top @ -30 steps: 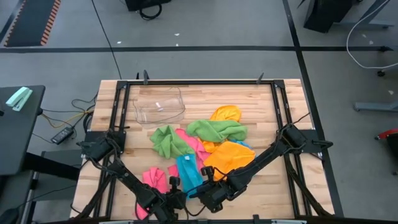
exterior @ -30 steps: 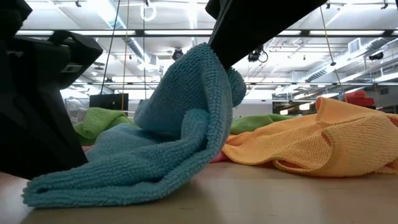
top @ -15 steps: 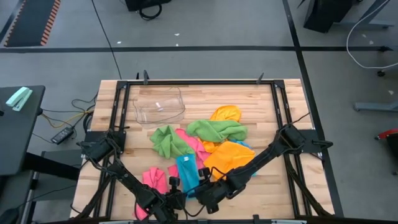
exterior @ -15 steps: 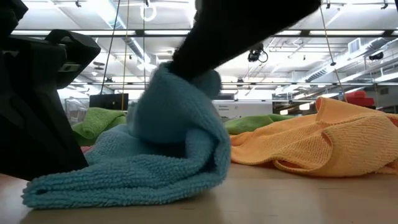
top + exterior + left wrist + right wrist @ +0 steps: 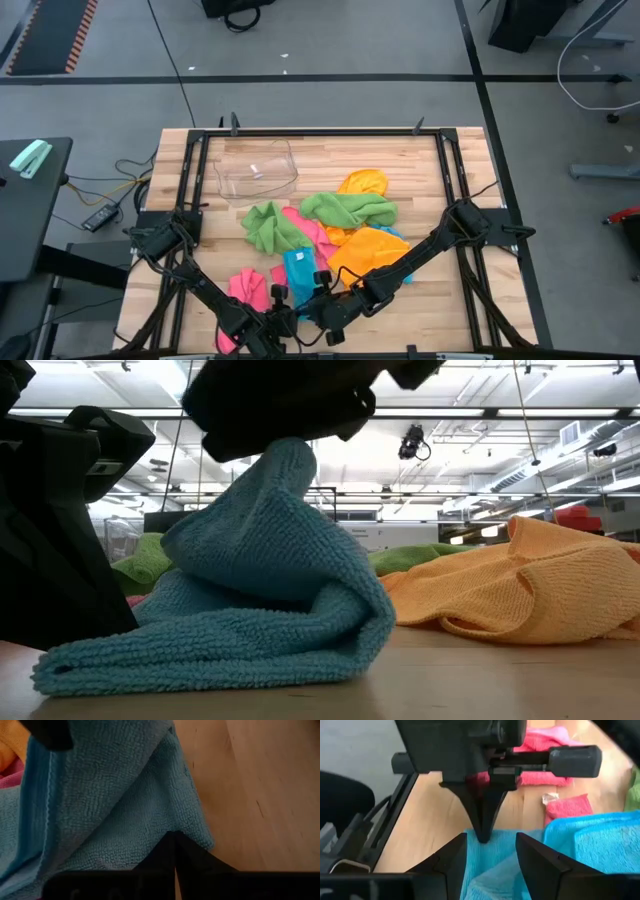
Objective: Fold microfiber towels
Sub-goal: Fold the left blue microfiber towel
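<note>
A sky-blue towel [image 5: 298, 270] lies near the table's front edge, partly folded over itself, with a raised fold [image 5: 285, 470] standing over its lower layer. My left gripper [image 5: 174, 836] is shut, its tips on the towel's near end. My right gripper [image 5: 491, 835] is open and hangs over the raised fold, one finger on either side of it. In the high view the two grippers face each other, left gripper [image 5: 287, 300] and right gripper [image 5: 318, 295]. Pink [image 5: 250, 288], green [image 5: 345, 208] and orange [image 5: 368, 250] towels lie crumpled around. My left gripper sets its shut fingertips [image 5: 482, 815] on the blue towel close to its near edge [image 5: 200, 837], slanting down. That end lies flat on the table. Whether any cloth is caught between the tips I cannot tell. My right gripper: the raised fold [image 5: 490, 880] stands between its open fingers; whether they touch it I cannot tell.
A clear plastic tub [image 5: 257, 170] stands at the far left of the table. An orange towel [image 5: 520, 585] lies just right of the blue one. Black frame rails [image 5: 195, 170] run along the table's sides. Bare wood [image 5: 260, 780] shows beside the blue towel.
My right gripper has opened and gone toward the table's left, toward my left gripper, tipping its wrist. The blue towel's raised fold came over with it across the lower layer, while the end under my left gripper stayed flat on the table.
</note>
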You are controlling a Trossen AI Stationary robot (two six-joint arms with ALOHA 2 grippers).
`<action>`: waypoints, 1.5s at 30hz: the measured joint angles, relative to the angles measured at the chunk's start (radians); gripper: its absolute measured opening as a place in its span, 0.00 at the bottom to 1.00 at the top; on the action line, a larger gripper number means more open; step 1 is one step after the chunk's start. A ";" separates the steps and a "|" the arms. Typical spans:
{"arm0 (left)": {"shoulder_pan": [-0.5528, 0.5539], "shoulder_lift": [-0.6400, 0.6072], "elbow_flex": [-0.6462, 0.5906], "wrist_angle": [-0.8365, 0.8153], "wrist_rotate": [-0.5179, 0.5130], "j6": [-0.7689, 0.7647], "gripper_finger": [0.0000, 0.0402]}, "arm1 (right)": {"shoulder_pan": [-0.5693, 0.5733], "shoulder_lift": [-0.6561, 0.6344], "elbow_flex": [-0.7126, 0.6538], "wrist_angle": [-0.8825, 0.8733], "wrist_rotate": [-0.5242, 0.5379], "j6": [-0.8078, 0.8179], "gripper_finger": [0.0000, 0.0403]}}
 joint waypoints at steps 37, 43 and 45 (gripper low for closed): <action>-0.013 0.000 0.000 -0.007 -0.003 -0.003 0.03 | -0.043 -0.005 -0.228 0.363 -0.014 0.035 0.43; -0.012 0.000 0.000 -0.007 -0.008 -0.002 0.07 | -0.061 0.004 -0.285 0.521 -0.043 0.056 0.43; -0.012 0.000 0.000 -0.007 -0.010 0.000 0.05 | -0.059 0.012 -0.286 0.558 -0.062 0.055 0.43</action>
